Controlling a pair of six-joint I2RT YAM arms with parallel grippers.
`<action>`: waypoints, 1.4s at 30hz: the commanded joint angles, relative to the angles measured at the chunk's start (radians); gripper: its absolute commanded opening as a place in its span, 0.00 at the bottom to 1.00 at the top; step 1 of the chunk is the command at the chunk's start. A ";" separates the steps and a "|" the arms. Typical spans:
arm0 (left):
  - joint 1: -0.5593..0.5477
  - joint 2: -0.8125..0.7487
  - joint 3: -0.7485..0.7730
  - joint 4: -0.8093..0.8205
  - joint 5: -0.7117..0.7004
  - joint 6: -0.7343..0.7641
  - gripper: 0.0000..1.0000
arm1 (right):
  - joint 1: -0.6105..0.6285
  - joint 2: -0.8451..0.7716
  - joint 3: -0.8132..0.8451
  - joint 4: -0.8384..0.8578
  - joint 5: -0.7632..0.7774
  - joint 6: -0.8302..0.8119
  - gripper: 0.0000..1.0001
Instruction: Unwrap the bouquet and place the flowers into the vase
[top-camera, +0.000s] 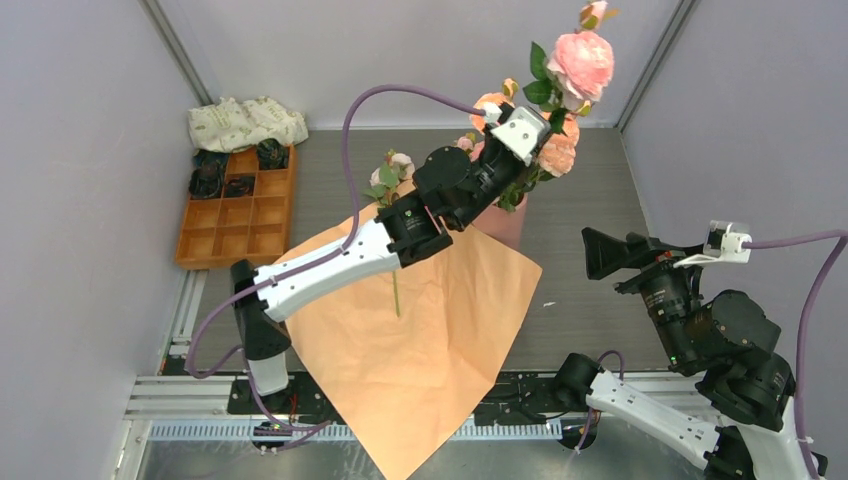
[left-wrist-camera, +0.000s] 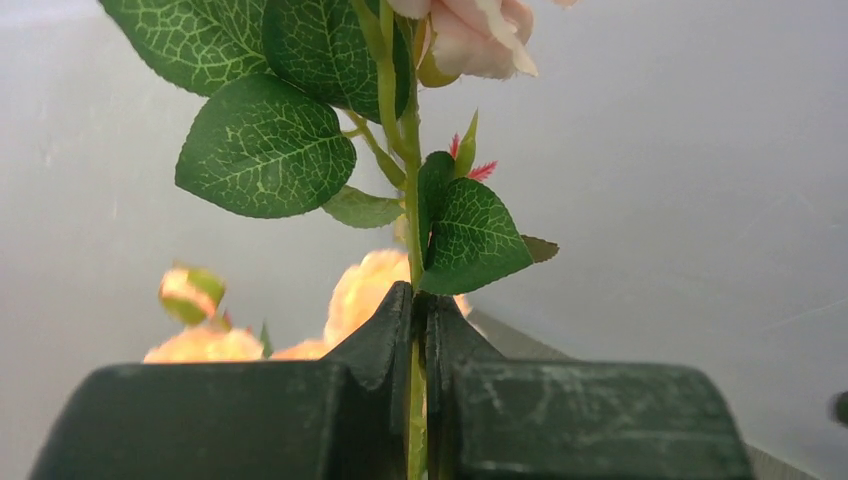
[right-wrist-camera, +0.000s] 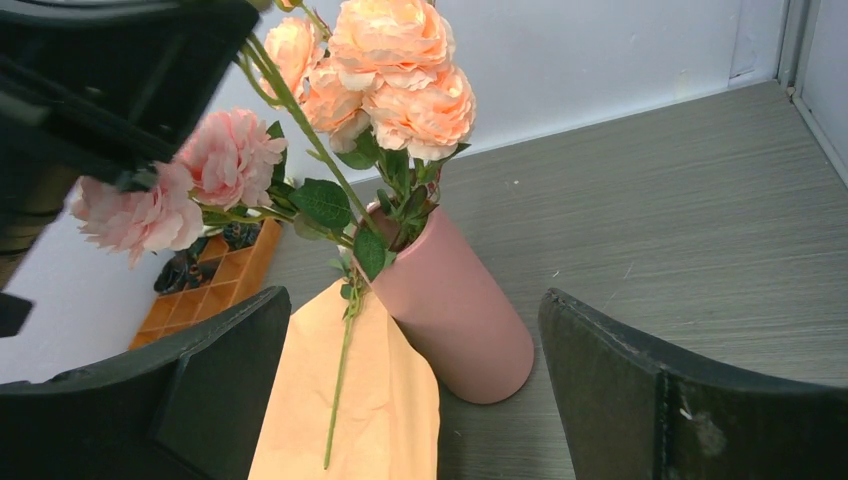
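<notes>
**Rose over the vase, one stem left on the paper**

The left gripper (left-wrist-camera: 418, 300) is pressed together on the green stem (left-wrist-camera: 412, 240) of a pink rose (top-camera: 583, 62). The leaves sit just above its fingers and the bloom is higher up. Directly below the gripper stands the salmon-pink vase (right-wrist-camera: 455, 310), with peach roses (right-wrist-camera: 400, 70) in it. In the right wrist view the pinched stem slants down to the vase mouth, but I cannot tell whether its end is inside.

I judge the step in hand to be placing this rose. The next move calls for steering the stem end between the heads in the vase, lowering it straight, and only then letting go.

Below and toward the arm's base, the orange wrapping paper (top-camera: 420, 330) lies spread on the desk (top-camera: 590, 190), one corner reaching the vase foot. A loose flower stem (top-camera: 396, 292) lies on the paper, not yet in the vase.

The right gripper (top-camera: 605, 252) is off to the holding gripper's right, spread wide, holding nothing and facing the vase. Bare desk lies between them, so there is open room on that side.

Far to its left are the orange compartment tray (top-camera: 235, 220) and the leaf-print cloth bundle (top-camera: 247, 122). The back wall (top-camera: 420, 50) stands close behind the vase, so the tall bloom has little room to swing that way.
</notes>
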 joint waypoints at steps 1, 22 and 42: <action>0.059 -0.096 -0.073 0.099 -0.032 -0.140 0.00 | 0.003 0.027 0.001 0.054 -0.001 -0.012 0.99; 0.071 -0.124 -0.323 0.091 -0.102 -0.316 0.15 | 0.003 0.051 -0.020 0.065 -0.012 0.004 1.00; -0.034 -0.210 -0.397 -0.089 -0.216 -0.336 0.46 | 0.003 0.048 -0.040 0.081 -0.024 0.016 0.99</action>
